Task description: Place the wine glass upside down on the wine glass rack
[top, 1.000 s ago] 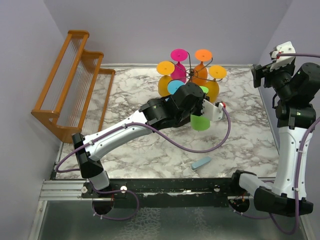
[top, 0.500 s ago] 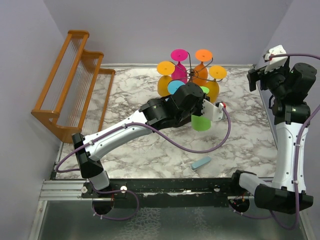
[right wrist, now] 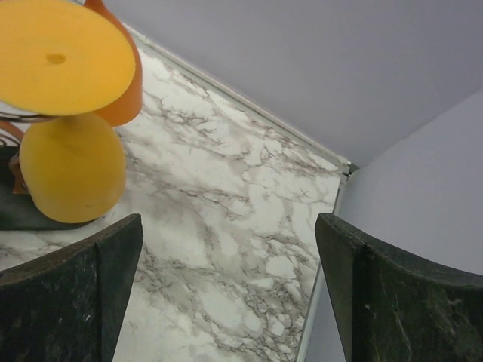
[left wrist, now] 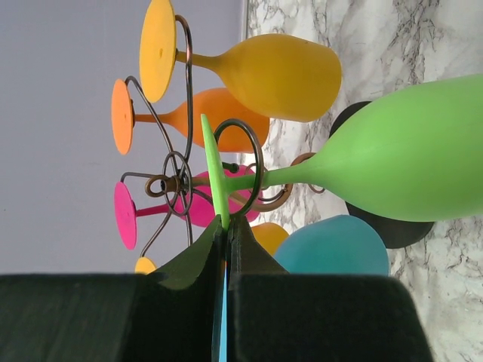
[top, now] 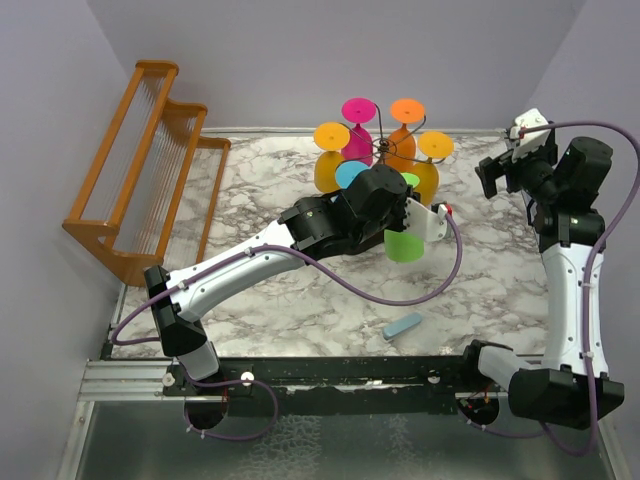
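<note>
Pinching the green wine glass [left wrist: 407, 151] by its foot rim: left gripper [left wrist: 226, 228], jaws clamped. Stem crosses a curled loop of the wine glass rack [left wrist: 179, 183] (bowl just beside blue glass [left wrist: 332, 247]). Right gripper [right wrist: 226, 256] spread wide, empty, above table [right wrist: 226, 181].

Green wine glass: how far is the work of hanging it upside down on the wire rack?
Done: the green plastic wine glass is inverted, its stem apparently inside a loop of the thin dark wire tree-shaped rack. In hand: the left jaws pinch its foot. Left: release and withdraw.
</note>
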Motion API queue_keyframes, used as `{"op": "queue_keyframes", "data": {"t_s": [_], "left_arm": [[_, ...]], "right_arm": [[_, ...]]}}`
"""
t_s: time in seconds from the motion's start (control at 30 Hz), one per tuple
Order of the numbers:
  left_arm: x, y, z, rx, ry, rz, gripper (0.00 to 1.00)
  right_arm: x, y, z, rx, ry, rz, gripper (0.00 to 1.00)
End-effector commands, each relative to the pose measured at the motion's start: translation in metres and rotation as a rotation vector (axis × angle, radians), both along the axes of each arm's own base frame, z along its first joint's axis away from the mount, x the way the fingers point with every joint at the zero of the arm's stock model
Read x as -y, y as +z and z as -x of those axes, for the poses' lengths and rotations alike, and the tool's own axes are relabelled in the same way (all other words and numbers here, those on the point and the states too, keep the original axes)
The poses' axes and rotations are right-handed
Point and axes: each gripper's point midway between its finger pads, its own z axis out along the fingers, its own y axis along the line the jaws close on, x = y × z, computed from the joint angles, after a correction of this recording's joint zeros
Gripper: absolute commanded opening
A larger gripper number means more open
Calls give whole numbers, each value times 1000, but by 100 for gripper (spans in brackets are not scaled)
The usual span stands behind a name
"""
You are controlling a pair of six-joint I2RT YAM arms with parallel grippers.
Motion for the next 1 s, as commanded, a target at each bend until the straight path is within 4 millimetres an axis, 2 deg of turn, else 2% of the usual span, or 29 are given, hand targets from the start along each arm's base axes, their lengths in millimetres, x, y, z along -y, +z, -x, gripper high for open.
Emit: {"op": "queue_keyframes", "data": {"t_s": [0.0,0.13,0.27,0.47,0.53,0.97], "left_arm": [[13,16,8,-27,-43,85,0],[16,19,10,-40,-50,102,0],[19,20,10,-44,-46,115,0],[18,25,3,-13,-13,120,0],[24,14,-3,-13,0,98,0],[24,11,-12,15,48,94,1]], "right_arm": [[-17,-5,6,36,92,-35,96],[-21,-26,5,2,94,-89,97],[-18,-38,5,-20,75,-91,97],[-20,-39,7,-32,83,-107,97],[-22,-40,8,-34,91,-110,98],[-20,-39,8,-28,82,-105,98]]}}
